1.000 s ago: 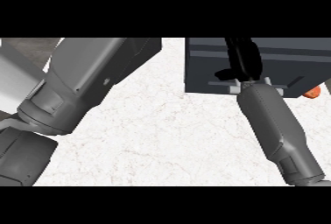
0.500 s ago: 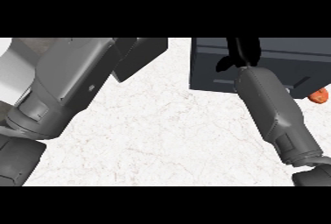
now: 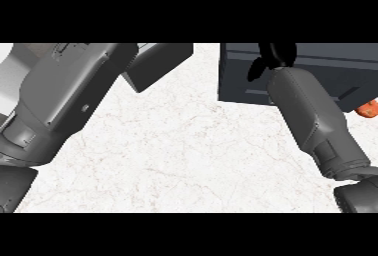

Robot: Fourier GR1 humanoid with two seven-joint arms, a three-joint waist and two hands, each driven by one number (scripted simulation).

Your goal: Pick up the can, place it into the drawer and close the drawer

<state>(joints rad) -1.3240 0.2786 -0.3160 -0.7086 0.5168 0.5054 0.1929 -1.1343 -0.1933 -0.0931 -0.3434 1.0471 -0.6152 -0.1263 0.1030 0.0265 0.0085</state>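
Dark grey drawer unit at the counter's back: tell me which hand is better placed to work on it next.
Right. The black right hand is already over the dark grey drawer unit. Only the left grey forearm shows, far across the white marble counter.

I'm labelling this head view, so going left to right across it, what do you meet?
Left grey forearm → bare white marble counter → dark drawer unit with the right robot hand over it → small orange object at the right edge, mostly hidden. The left robot hand does not show.
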